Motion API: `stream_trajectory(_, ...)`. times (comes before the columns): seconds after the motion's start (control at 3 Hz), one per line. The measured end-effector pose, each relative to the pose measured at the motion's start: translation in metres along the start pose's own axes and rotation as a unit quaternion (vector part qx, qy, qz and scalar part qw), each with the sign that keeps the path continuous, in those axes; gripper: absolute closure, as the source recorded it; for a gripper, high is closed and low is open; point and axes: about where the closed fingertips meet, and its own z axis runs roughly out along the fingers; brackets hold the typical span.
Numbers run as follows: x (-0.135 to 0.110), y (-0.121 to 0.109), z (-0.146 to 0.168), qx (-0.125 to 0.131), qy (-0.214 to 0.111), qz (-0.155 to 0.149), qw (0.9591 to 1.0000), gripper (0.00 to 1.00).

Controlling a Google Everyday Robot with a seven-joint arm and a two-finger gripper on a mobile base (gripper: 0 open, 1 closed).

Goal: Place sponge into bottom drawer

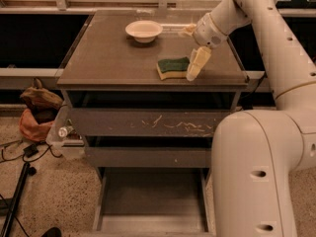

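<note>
The sponge (173, 67), yellow with a dark green top, lies flat on the cabinet top (108, 58) near its front right. My gripper (192, 47) hangs just right of the sponge and is open. One cream finger (197, 63) points down at the sponge's right end, touching or almost touching it. The other finger (187, 30) sits farther back. The gripper holds nothing. The bottom drawer (153, 196) is pulled out below, its flat floor bare.
A round white bowl (143, 30) stands at the back of the cabinet top. The top drawer with the white-scratched front (148, 122) and the plain middle drawer (148, 157) are closed. The robot's white body (252, 172) fills the right. A brown bag (37, 107) and cables lie at the left.
</note>
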Motion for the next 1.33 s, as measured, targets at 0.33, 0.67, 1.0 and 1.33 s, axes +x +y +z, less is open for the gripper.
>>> stream_trajectory(0.33, -0.002, -0.003, 0.011, -0.008, -0.001, -0.002, 1.0000, 0.00)
stream_trajectory(0.67, -0.002, -0.006, 0.018, -0.013, -0.003, -0.001, 0.9999, 0.00)
stream_trajectory(1.0, -0.002, -0.007, 0.028, -0.021, -0.004, -0.001, 0.9998, 0.00)
stream_trajectory(1.33, -0.002, -0.008, 0.036, -0.028, -0.004, 0.000, 0.9996, 0.00)
